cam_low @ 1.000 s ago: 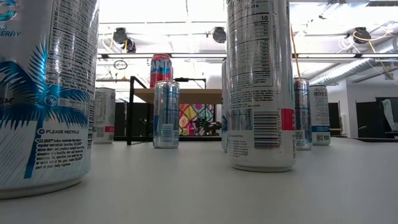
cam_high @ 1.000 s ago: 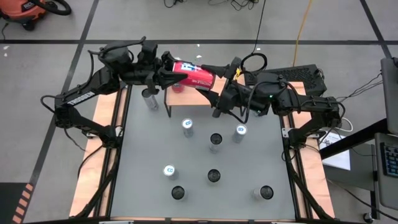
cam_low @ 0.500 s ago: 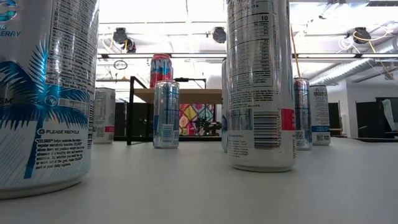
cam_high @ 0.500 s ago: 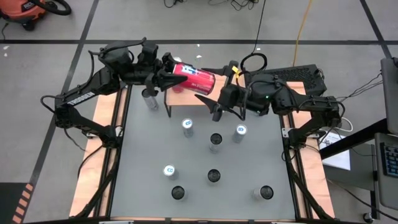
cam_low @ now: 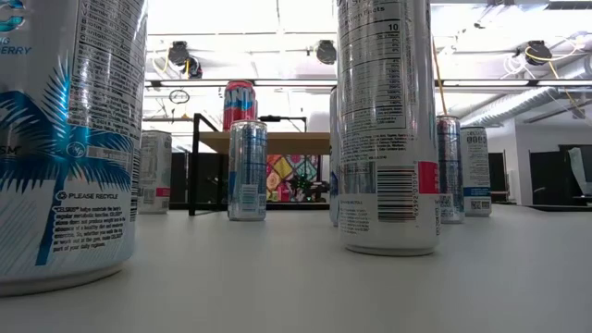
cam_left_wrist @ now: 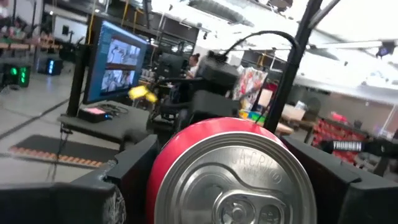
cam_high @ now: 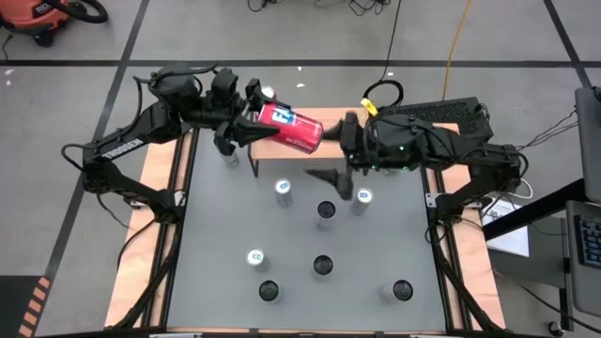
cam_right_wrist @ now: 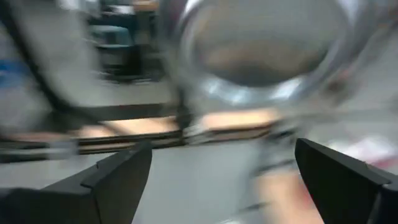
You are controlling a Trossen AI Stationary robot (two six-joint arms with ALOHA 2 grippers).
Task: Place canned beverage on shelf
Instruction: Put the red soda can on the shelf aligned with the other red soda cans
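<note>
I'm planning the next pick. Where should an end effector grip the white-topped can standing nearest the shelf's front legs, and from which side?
Grip the can around its round side wall, coming in level from the open table side, since it stands upright with the shelf behind.

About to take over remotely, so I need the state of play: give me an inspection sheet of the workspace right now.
Surface: grey table between wooden side boards.
Job's things: red can held tilted above the shelf; one can already stands on the shelf.
Clutter: nine cans stand on the table, e.g. one near its middle.
Grippers: left gripper clamps the red can; right gripper open, off the can, above the table.
Cables: yellow cable and dark cords on the floor.
Surroundings: orange-and-black shop vacuum, monitors, workshop room.
</note>
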